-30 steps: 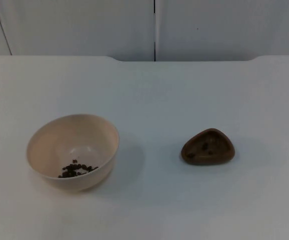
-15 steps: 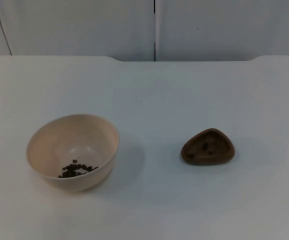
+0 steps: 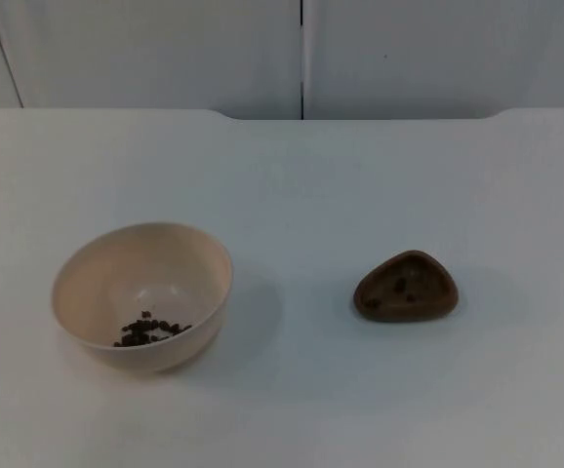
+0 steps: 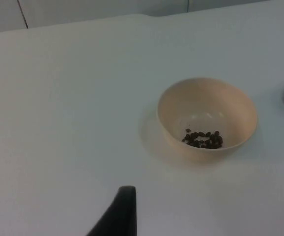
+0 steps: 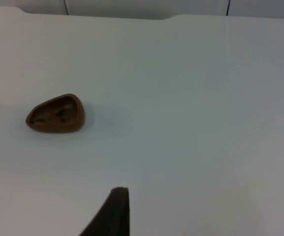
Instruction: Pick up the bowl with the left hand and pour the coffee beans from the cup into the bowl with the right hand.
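Sitting unmoved, the bowl [image 3: 142,296] holds beans [image 3: 149,331], cup [image 3: 406,287] set down; pincers' openness I cannot tell.

You have little of the robot's body on record at this moment. In the left wrist view, one fingertip [image 4: 118,214] of the left hand is visible: matte black, tapering from a broad base to a blunt, squared tip, with a smooth face and no visible screws or markings. In the right wrist view, one fingertip [image 5: 111,212] of the right hand matches it: matte black, same tapered profile, blunt end, no lettering or fasteners that can be made out.
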